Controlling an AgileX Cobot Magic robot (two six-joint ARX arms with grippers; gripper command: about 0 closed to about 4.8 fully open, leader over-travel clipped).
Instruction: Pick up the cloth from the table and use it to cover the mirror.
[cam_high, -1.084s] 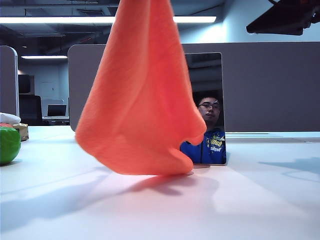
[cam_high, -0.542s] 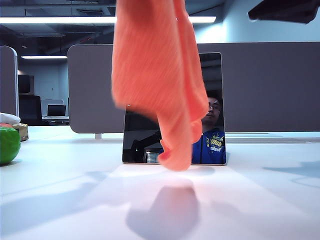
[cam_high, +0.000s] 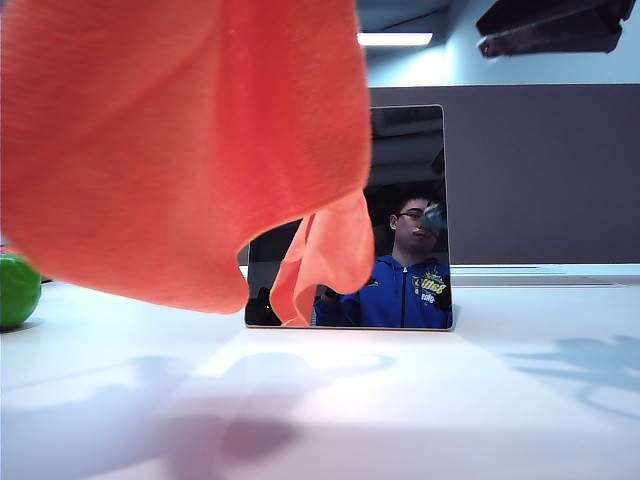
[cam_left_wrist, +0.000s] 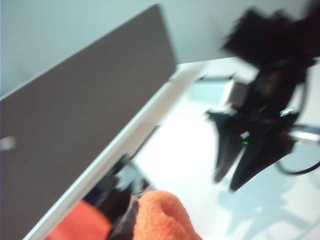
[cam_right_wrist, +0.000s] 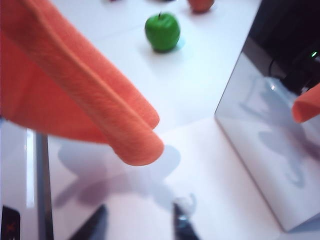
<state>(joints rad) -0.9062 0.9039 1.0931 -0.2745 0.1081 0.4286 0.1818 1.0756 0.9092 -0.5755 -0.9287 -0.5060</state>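
the orange cloth (cam_high: 180, 150) hangs in the air near the tabletop's (cam_high: 420, 400) front edge, in front of the upright mirror (cam_high: 400, 215), whose face mostly shows. the left hand (cam_left_wrist: 131, 210), pressed together, pinches one cloth corner. the right hand (cam_right_wrist: 137, 220), over the tabletop beside the mirror, has parted fingers holding nothing. held by one corner, the cloth could bunch, slide off, or tip the mirror.

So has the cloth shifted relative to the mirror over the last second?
Yes. The cloth has swung left in the exterior view, uncovering more of the mirror; the cloth's broad side still covers its upper left part.
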